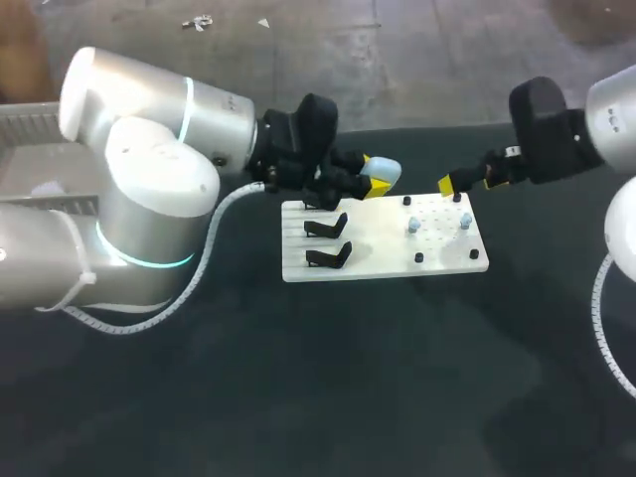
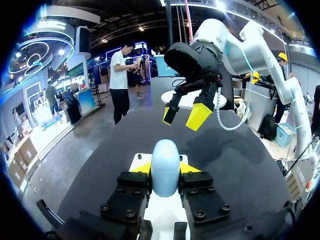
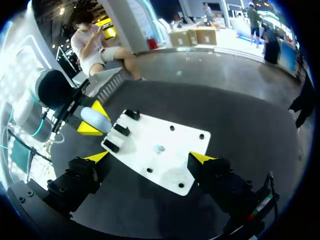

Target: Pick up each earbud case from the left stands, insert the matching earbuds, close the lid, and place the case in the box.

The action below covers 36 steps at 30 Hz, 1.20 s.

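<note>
Left arm (image 1: 149, 199) bulks up closest, big white elbow over the table's near-left, forearm running across toward the white board (image 1: 378, 262). Left gripper (image 2: 165, 171) is clamped on the pale blue case (image 2: 165, 155), yellow pads pinching it from both sides, approx mid-body. Case's long axis runs straight out along the fingers, rounded end poking ahead of the tips, aimed at the right gripper (image 3: 149, 157). The two face each other w/ a gap btwn them, not touching. Case hangs by the middle of the board's far edge, just past the three black stands (image 1: 326, 227), all bare. Can't tell from these views if the lid's open or shut. Right gripper is spread wide w/ nothing in it, hovering above the board's far-right edge, tilted down so the board shows btwn its fingers. Key bit for the next move, I reckon: earbuds (image 1: 413, 227) sit on the board's right half, below the right gripper and a touch nearer the camera, well apart from the case. So right arm (image 1: 556, 134) is the closer one by far, prob the one to fetch. One bud shows almost dead centre under its open fingers in the right wrist view. Box: can't pick it out for sure.
</note>
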Each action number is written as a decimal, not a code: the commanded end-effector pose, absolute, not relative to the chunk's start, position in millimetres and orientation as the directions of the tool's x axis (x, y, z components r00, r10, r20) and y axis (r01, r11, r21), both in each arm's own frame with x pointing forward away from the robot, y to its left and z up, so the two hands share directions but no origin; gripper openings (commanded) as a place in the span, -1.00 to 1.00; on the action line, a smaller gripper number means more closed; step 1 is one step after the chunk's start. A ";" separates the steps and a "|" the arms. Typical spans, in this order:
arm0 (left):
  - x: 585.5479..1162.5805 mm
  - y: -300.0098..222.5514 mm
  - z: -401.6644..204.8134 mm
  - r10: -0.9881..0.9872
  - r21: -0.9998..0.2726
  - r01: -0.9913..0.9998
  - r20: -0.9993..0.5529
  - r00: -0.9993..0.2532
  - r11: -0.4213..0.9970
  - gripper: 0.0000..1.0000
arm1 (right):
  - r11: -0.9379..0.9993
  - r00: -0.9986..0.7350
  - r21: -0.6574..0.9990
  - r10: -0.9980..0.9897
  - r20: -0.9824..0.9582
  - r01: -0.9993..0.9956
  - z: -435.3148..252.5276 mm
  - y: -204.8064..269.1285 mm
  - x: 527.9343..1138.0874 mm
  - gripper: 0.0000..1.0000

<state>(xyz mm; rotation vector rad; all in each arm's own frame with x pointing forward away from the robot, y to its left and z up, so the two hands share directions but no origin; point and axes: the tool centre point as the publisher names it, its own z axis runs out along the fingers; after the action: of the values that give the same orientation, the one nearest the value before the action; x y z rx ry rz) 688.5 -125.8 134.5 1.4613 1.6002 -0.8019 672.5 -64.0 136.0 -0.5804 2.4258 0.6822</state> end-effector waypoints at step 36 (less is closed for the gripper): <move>675.6 -137.5 132.6 0.359 -0.010 0.999 -0.933 -0.023 0.038 -1.00 | 0.740 -0.731 0.324 -0.317 -0.605 -0.589 148.6 -39.9 694.9 1.00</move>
<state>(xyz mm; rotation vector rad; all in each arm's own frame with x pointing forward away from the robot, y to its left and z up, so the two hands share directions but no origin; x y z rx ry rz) 677.6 -147.7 135.1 1.4725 1.5546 -0.9573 695.5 -40.3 145.3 -0.6899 2.3924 0.7373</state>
